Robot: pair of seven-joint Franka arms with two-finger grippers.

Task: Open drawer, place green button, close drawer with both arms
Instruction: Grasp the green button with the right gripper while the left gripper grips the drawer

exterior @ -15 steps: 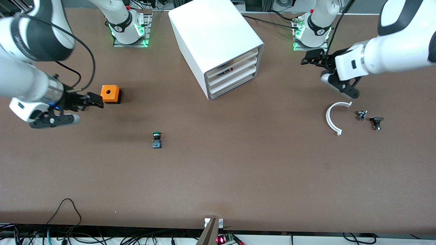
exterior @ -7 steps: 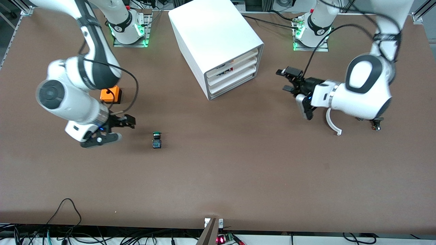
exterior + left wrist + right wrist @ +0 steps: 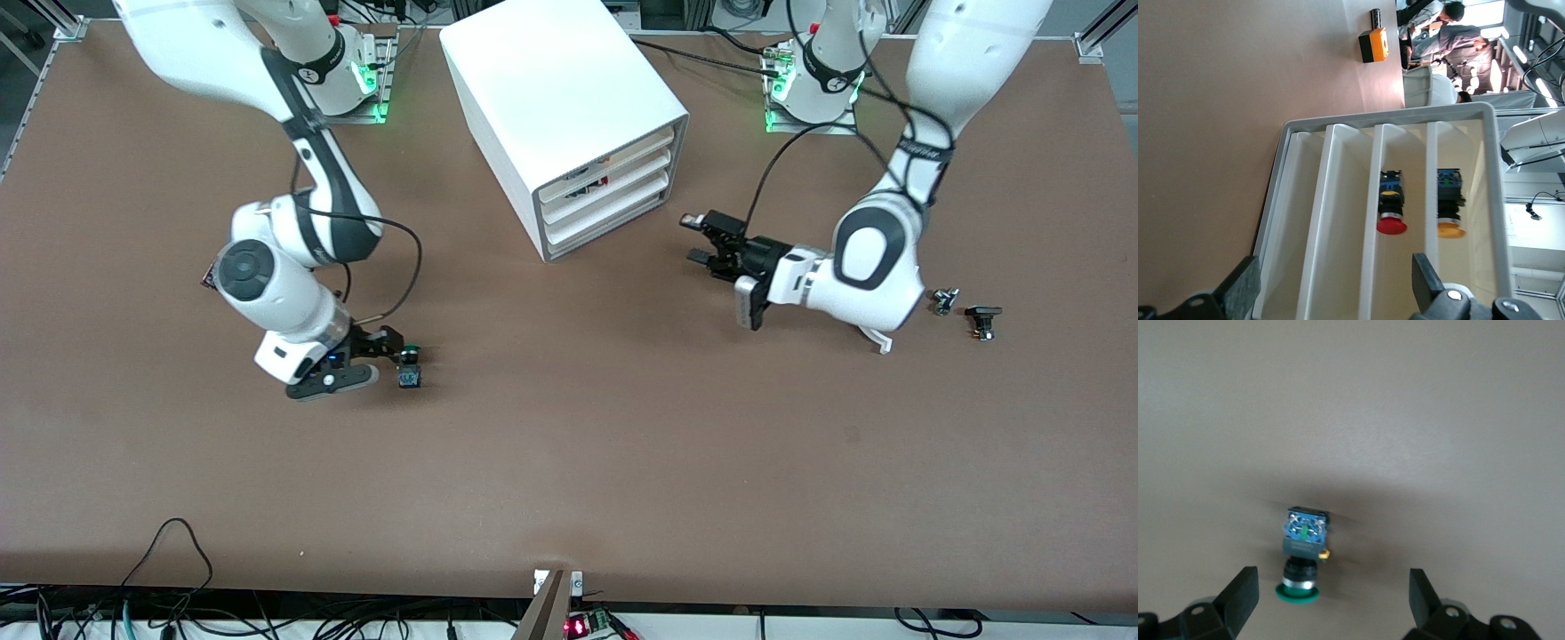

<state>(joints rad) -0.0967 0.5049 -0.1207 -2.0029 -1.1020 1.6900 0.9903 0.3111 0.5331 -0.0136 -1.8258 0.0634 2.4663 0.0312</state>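
The button (image 3: 409,365) lies on its side on the table, green cap toward the robots' bases, nearer the front camera than the cabinet (image 3: 562,98). My right gripper (image 3: 392,343) is above it, open. In the right wrist view the button (image 3: 1302,555) has its cap between the fingertips of the right gripper (image 3: 1331,600), untouched. My left gripper (image 3: 707,238) hangs open in front of the cabinet's drawers, apart from them. The lowest drawer (image 3: 612,219) is pushed in. The left wrist view shows that drawer (image 3: 1310,230) ahead of the left gripper (image 3: 1333,287).
A red button (image 3: 1391,212) and a yellow one (image 3: 1450,208) lie in the upper drawers. An orange box (image 3: 1373,45) stands toward the right arm's end. A white curved piece (image 3: 877,339) and small black parts (image 3: 981,319) lie by the left arm.
My right gripper has swung down from beside the orange box to the button. My left gripper has moved from the small parts toward the cabinet's drawer fronts.
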